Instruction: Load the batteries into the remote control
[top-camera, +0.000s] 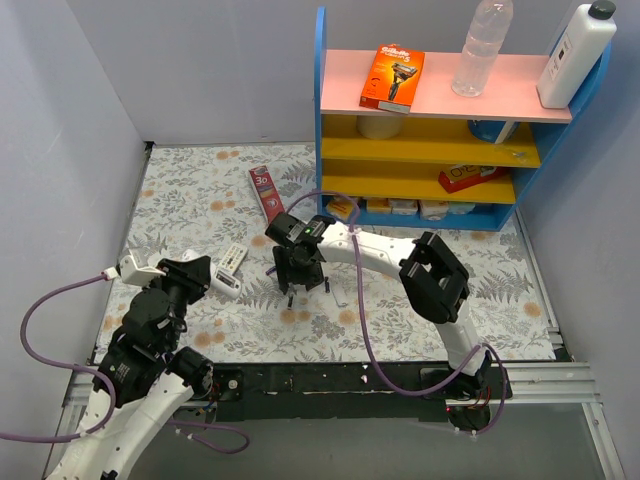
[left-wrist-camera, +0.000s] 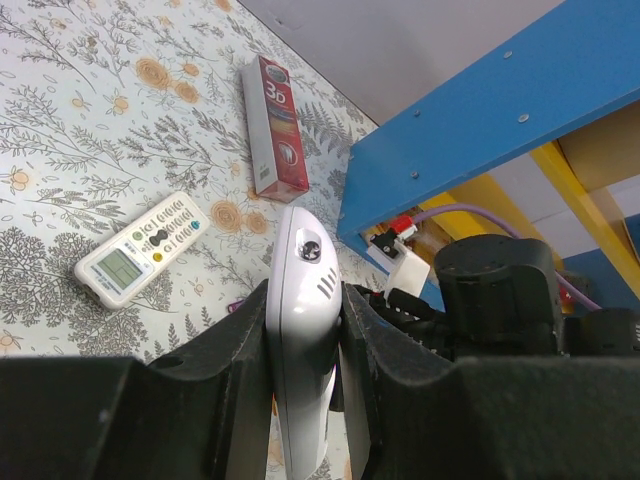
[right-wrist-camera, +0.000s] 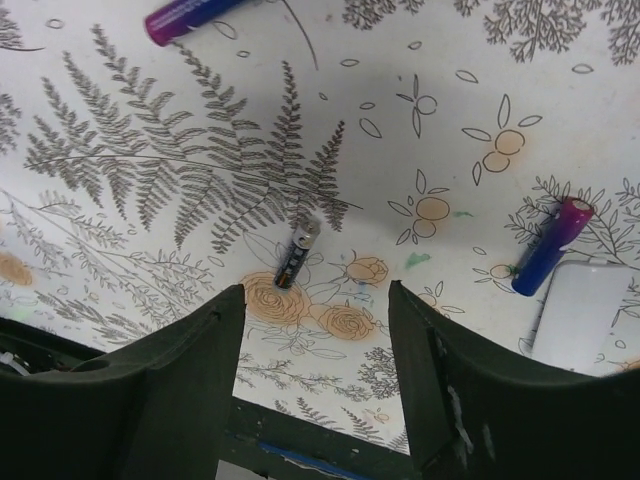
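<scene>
My left gripper (left-wrist-camera: 305, 400) is shut on a slim white remote control (left-wrist-camera: 298, 300), held on edge between the pads; in the top view it is at the left (top-camera: 222, 285). My right gripper (right-wrist-camera: 315, 340) is open and empty, hovering low over the floral table (top-camera: 305, 280). Three batteries, two blue-purple and one black, lie on the cloth below it: one just ahead of the left finger (right-wrist-camera: 297, 255), one at the far left (right-wrist-camera: 190, 15), and one to the right (right-wrist-camera: 548, 248). That last one lies beside a flat white piece (right-wrist-camera: 580, 315).
A second white remote with buttons and a display (left-wrist-camera: 140, 250) lies on the table (top-camera: 232, 260). A red toothpaste box (top-camera: 266, 192) lies behind it. A blue shelf unit (top-camera: 320, 120) holding an orange razor pack (top-camera: 392, 77) and bottles stands at the back right.
</scene>
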